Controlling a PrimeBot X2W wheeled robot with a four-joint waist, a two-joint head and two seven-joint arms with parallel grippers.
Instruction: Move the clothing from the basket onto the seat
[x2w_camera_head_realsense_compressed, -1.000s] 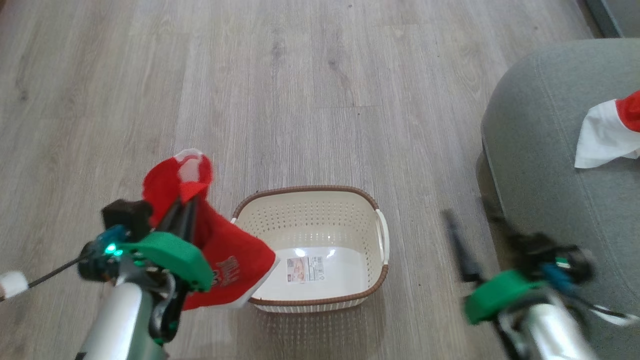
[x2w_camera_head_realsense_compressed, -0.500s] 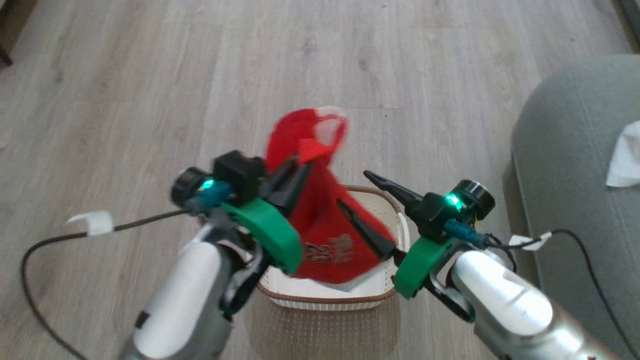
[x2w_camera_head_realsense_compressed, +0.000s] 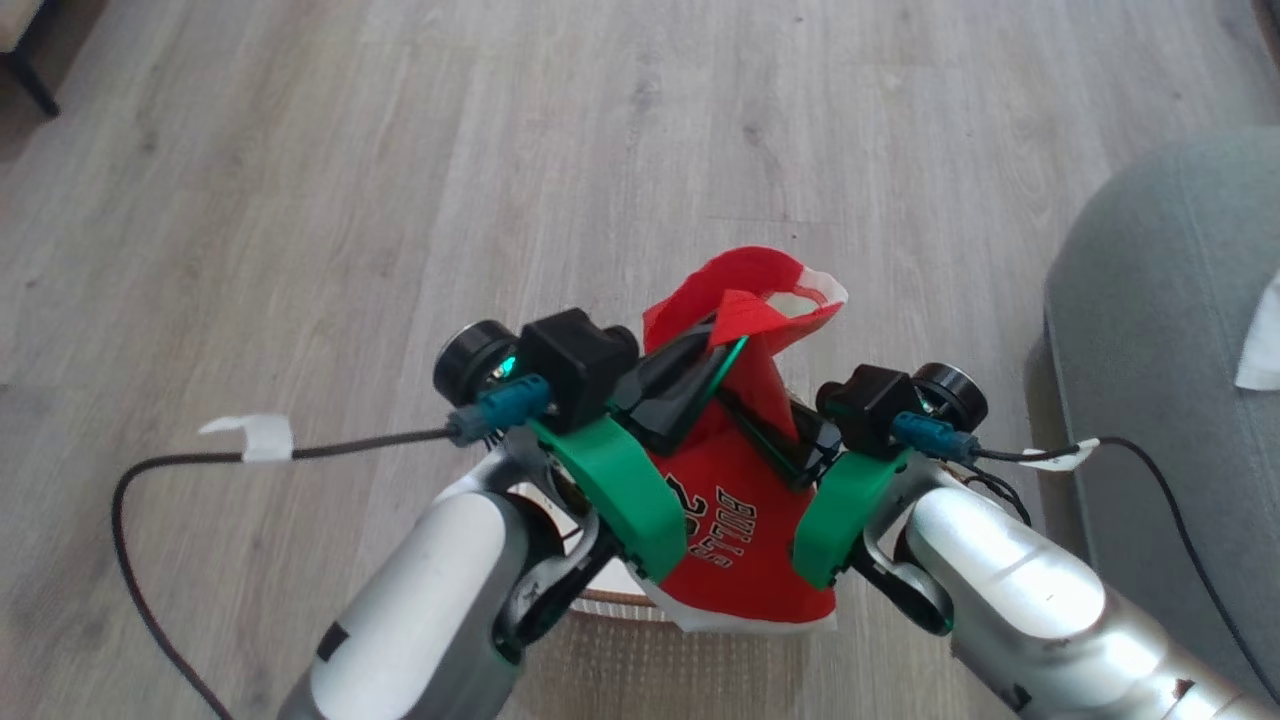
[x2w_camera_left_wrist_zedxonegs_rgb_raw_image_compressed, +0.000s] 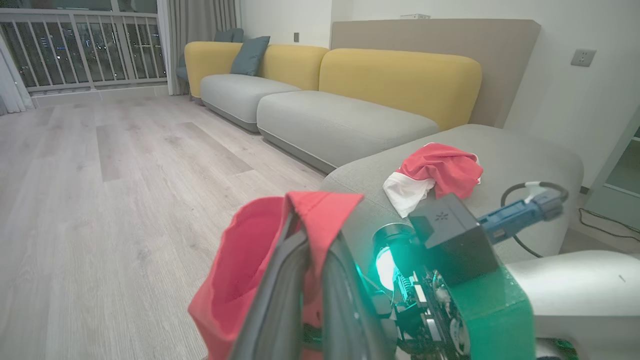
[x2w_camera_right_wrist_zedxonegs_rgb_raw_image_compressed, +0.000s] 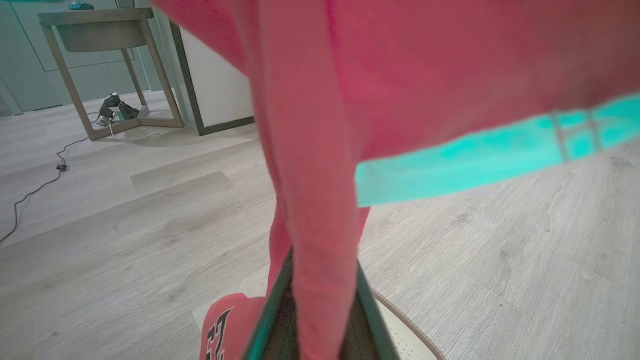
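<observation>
A red garment (x2w_camera_head_realsense_compressed: 745, 545) with white trim and a printed logo hangs between both arms above the basket. My left gripper (x2w_camera_head_realsense_compressed: 722, 352) is shut on its upper fold, which wraps over the dark fingers (x2w_camera_left_wrist_zedxonegs_rgb_raw_image_compressed: 280, 280) in the left wrist view. My right gripper (x2w_camera_head_realsense_compressed: 740, 408) is shut on a lower fold of the same clothing (x2w_camera_right_wrist_zedxonegs_rgb_raw_image_compressed: 320, 240). Most of the basket is hidden; a strip of its brown rim (x2w_camera_head_realsense_compressed: 605, 598) shows under my left arm, and its rim (x2w_camera_right_wrist_zedxonegs_rgb_raw_image_compressed: 415, 330) shows again in the right wrist view. Another red and white garment (x2w_camera_left_wrist_zedxonegs_rgb_raw_image_compressed: 435, 170) lies on the grey-green seat (x2w_camera_left_wrist_zedxonegs_rgb_raw_image_compressed: 520, 150).
The seat (x2w_camera_head_realsense_compressed: 1150, 330) fills the right side, a white cloth edge (x2w_camera_head_realsense_compressed: 1262, 350) lying on it. A yellow and grey sofa (x2w_camera_left_wrist_zedxonegs_rgb_raw_image_compressed: 350, 90) stands beyond. A wooden side table (x2w_camera_right_wrist_zedxonegs_rgb_raw_image_compressed: 100, 35) and floor cables (x2w_camera_right_wrist_zedxonegs_rgb_raw_image_compressed: 35, 187) lie to the other side. Wrist cables (x2w_camera_head_realsense_compressed: 150, 480) trail off both arms.
My left gripper has carried the garment from the basket's left to above it. My right gripper swung in from the right, open, and has shut on the garment. The camera has shifted too.
</observation>
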